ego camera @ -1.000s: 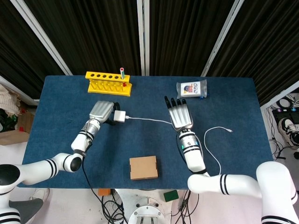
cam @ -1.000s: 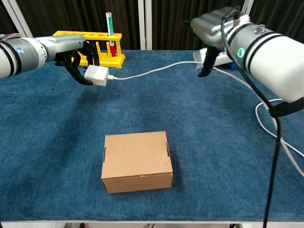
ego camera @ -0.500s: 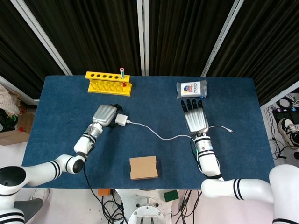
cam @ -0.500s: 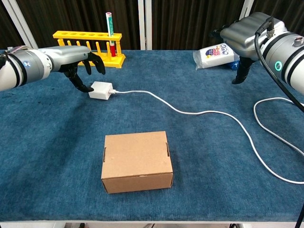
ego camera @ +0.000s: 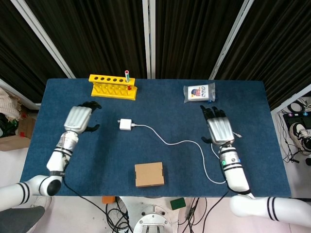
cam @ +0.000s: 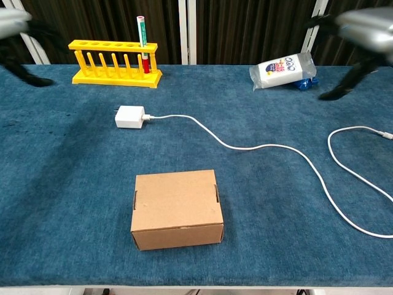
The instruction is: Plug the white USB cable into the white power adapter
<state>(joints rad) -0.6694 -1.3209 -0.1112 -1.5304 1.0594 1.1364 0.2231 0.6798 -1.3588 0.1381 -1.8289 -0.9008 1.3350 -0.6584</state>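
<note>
Blue table (ego camera: 160, 97): adapter (ego camera: 126, 124), cable (ego camera: 184, 143), box (ego camera: 149, 174), rack (ego camera: 112, 86), packet (ego camera: 199, 92).

Matt blue cloth table cover (cam: 73, 184); plain brown cardboard box (cam: 177, 209); glossy yellow plastic rack (cam: 113, 61); smooth white plastic adapter (cam: 129, 116) and cable (cam: 258, 146).

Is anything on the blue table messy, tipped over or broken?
Nothing looks broken or spilled. The white cable snakes loosely across the table, plugged into the white adapter. The cardboard box and yellow rack sit upright; only the snack packet leans a bit on something blue under its right end.
</note>
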